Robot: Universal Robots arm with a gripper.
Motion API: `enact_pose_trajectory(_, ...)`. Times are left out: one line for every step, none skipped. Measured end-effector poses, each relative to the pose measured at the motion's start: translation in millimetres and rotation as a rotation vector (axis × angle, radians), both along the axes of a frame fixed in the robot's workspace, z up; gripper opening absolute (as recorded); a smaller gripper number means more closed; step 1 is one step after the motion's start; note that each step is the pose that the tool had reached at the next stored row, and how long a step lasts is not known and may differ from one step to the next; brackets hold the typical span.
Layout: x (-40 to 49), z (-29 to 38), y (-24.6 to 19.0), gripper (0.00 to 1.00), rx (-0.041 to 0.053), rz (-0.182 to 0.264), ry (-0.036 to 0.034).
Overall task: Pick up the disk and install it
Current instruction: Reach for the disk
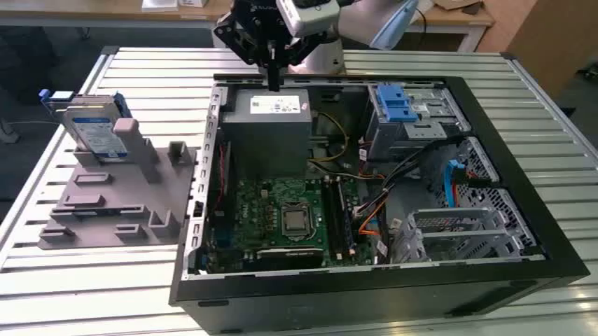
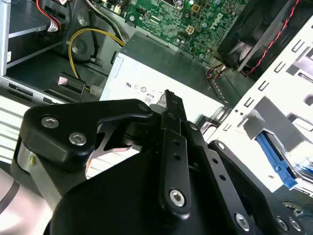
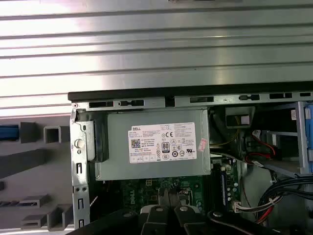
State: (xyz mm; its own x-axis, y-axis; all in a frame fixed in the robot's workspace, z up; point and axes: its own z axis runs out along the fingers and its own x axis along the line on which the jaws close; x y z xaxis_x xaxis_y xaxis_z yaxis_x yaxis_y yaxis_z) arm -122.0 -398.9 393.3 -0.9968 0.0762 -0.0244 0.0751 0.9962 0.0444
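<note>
You get the disk (image 1: 94, 129) from the exterior view: it stands upright on edge in a grey fixture (image 1: 112, 203) on the slatted metal bench (image 1: 94, 280), at the exterior view's left, well apart from the gripper (image 1: 274, 85). Nothing holds it. Its white-and-blue label faces the camera, and a blue rail shows along its upper edge.

That view also shows you the open computer case (image 1: 374, 301) lying on the bench beside the fixture. Inside it sit the grey power supply (image 1: 271, 126) with its white sticker, the green motherboard (image 1: 280, 210) below it, and, toward the exterior view's right, a silver drive bay (image 1: 416, 119) with a blue latch (image 1: 400, 103). The gripper hangs over the case's far edge, just above the power supply. Its fingers (image 1: 274, 73) are pressed together with nothing between them.

The first wrist view looks straight down for you on the power supply (image 3: 156, 147), with the gripper (image 3: 166, 193) over the motherboard's edge (image 3: 146, 188) and the fixture (image 3: 29, 161) off to the side.

The second wrist view looks along the gripper (image 2: 168, 95) and adds a looping yellow cable (image 2: 93, 34) beside the power supply (image 2: 161, 61), a black fan (image 2: 244, 44) with a red wire, and the disk's blue rail in the grey fixture.
</note>
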Motion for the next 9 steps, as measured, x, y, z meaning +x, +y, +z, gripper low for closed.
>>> enact_pose_trajectory(0.0, 0.0, 0.0, 0.11, 0.0, 0.0, 0.0)
enact_pose_trajectory(0.0, 0.0, 0.0, 0.11, 0.0, 0.0, -0.0001)
enact_pose_trajectory(0.0, 0.0, 0.0, 0.11, 0.0, 0.0, -0.0001)
enact_pose_trajectory(0.0, 0.0, 0.0, 0.11, 0.0, 0.0, 0.0)
enact_pose_trajectory(-0.1, 0.0, 0.0, 0.11, 0.0, 0.0, -0.0001)
enact_pose_trajectory(-0.5, 0.0, 0.0, 0.11, -0.0001, 0.0, 0.0)
enact_pose_trajectory(-1.0, 0.0, 0.0, 0.11, 0.0, 0.0, 0.0)
enact_pose_trajectory(-1.5, 0.0, 0.0, 0.11, 0.0, 0.0, 0.0)
enact_pose_trajectory(-2.2, 0.0, 0.0, 0.11, 0.0, 0.0, -0.0001)
